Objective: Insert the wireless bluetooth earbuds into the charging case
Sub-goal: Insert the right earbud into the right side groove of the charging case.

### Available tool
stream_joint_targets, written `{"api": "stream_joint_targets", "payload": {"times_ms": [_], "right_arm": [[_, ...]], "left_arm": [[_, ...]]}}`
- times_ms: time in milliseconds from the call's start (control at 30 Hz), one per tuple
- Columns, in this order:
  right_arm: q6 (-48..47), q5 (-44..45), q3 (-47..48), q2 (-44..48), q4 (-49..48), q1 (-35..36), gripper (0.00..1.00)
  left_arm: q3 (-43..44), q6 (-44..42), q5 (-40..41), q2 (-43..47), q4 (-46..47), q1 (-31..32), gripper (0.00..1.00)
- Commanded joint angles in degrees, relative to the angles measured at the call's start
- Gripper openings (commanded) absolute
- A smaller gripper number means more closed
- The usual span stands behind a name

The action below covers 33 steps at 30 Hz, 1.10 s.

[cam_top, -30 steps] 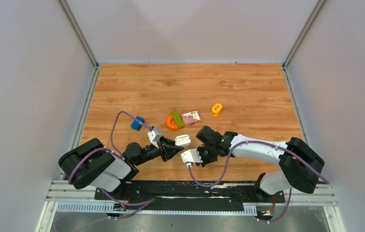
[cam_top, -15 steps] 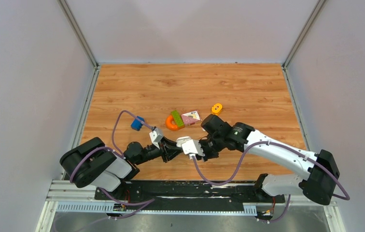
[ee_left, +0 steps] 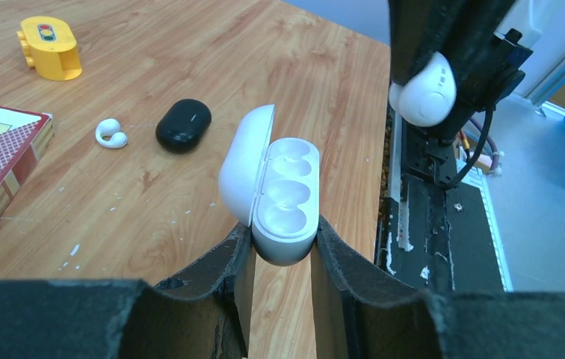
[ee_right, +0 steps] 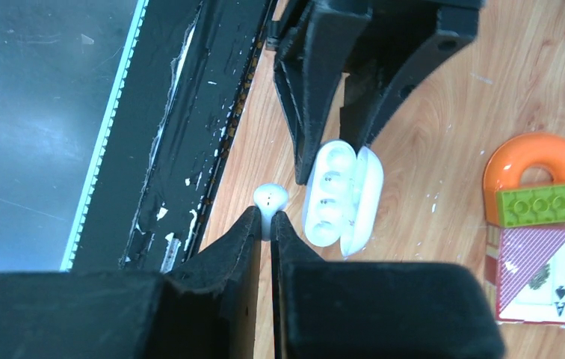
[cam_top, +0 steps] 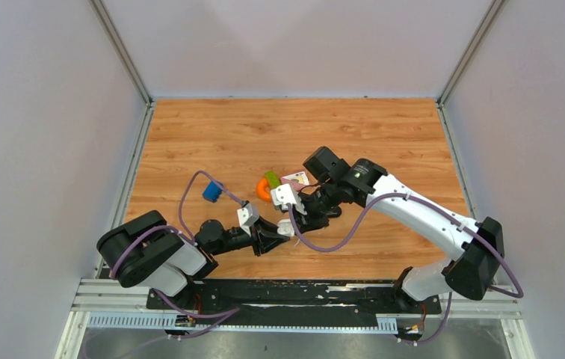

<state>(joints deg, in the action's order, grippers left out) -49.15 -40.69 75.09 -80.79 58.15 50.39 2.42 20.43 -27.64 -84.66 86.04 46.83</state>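
a white earbud (ee_right: 270, 197), small, glossy and rounded, sits pinched at the very tips of the right gripper (ee_right: 264, 223), whose jaws are clamped on it. just off those tips to one side, not touching the bud, is the charging case (ee_right: 339, 193): a smooth white oval shell with its lid swung wide and the moulded hollows in its base lying bare. the left gripper (ee_left: 281, 238) clenches the case's lower end between its black fingers.

the case's long axis runs roughly in line with the right gripper's fingers, so the hollows stack one beyond the other along it. seen from the left wrist, the bud hangs above and to the side of the case's open face, clearly apart. the right arm is the one placed to act, i judge: the bud has to shift sideways over a hollow, then press in with its shape matched to it.

farther out from the left gripper, on the wood-grain table (ee_left: 152, 202), lie a second white earbud (ee_left: 110, 133), hook-shaped, and a smooth black oval piece (ee_left: 182, 126); case or bud, i cannot tell. beyond the right gripper's tips sit an orange ring (ee_right: 537, 148), a studded green brick (ee_right: 556, 203) and a playing card (ee_right: 537, 284).
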Motion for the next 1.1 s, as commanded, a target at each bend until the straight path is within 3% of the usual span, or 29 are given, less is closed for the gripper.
{"api": "stream_joint_targets", "payload": {"times_ms": [0,333,1067], "right_arm": [[2.93,-4.48,3.46,-1.39,2.56,-1.59,0.09],[4.03,-0.50,1.64,-2.51,3.15,-1.75,0.09],[4.94,3.89,-2.39,-2.98,-0.69,-1.70,0.09]], "left_arm": [[1.27,-3.86,-1.12,-0.52,5.85,1.05,0.04],[2.31,-7.33,0.04,0.90,0.55,3.40,0.04],[1.96,-7.24,0.30,1.48,0.97,3.52,0.03]]}}
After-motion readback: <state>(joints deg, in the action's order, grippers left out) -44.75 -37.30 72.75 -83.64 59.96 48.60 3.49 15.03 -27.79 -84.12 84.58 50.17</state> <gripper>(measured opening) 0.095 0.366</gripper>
